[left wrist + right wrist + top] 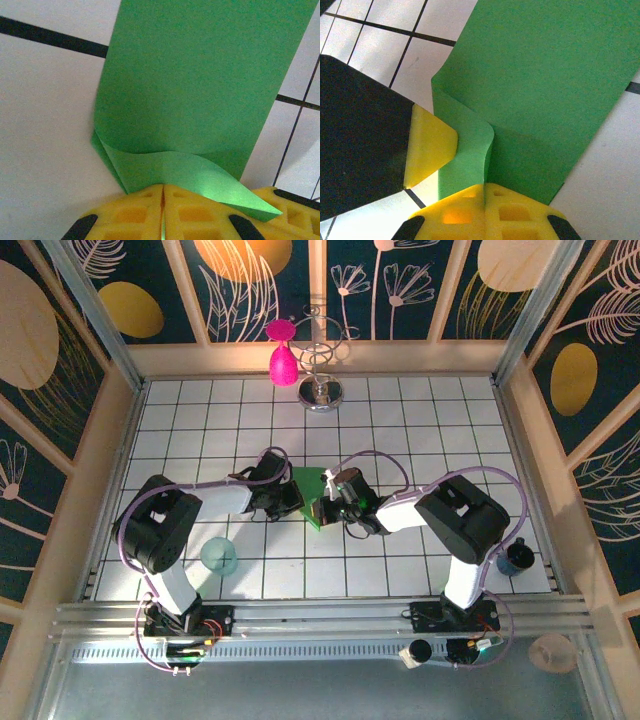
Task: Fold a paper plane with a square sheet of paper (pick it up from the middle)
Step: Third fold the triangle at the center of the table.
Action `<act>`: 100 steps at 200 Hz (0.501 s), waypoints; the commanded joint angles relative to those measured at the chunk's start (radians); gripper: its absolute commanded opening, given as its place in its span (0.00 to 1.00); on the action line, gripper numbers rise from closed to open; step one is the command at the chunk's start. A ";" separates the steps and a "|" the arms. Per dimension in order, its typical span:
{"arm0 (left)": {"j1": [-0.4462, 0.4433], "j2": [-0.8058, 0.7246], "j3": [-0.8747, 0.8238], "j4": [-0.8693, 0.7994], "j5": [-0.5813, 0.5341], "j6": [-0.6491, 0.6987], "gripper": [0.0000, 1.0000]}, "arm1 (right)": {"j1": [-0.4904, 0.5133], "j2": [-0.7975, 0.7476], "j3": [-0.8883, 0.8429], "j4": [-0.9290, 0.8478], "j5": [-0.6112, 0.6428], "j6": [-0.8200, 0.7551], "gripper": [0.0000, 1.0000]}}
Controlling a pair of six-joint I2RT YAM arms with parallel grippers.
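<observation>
From above, we see the sheet of paper (306, 481) near the middle of the tiled table (420, 410). It is bright green and partly covered, lying between the left gripper (296, 502) and the right gripper (333, 508), which meet over it.

At the left wrist, we see the paper plain and unmarked, a flat band running away from the camera. Its near edge curls up in a soft wave, and the yellow fingers (130, 215) are close together at that edge.

At the right wrist, a fold stands up from the sheet, and the yellow fingers (512, 212) pinch it closed. The left gripper's yellow-tipped end sits just beside the fold.
</observation>
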 commanded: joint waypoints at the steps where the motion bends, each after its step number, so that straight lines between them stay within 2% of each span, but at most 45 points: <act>1: -0.004 0.043 -0.017 -0.024 -0.037 0.004 0.10 | -0.015 -0.017 0.013 -0.073 0.006 0.039 0.11; 28: -0.005 0.050 -0.033 -0.012 -0.049 -0.004 0.09 | -0.046 -0.092 0.027 -0.153 0.039 0.103 0.30; 52: -0.004 0.060 -0.036 0.008 -0.053 -0.012 0.09 | -0.088 -0.175 0.009 -0.202 0.056 0.155 0.38; 85: -0.005 0.066 -0.034 0.037 -0.053 -0.029 0.08 | -0.106 -0.274 -0.021 -0.202 -0.006 0.201 0.40; 100: -0.004 0.064 -0.037 0.045 -0.063 -0.038 0.08 | -0.102 -0.282 -0.012 -0.215 -0.044 0.228 0.38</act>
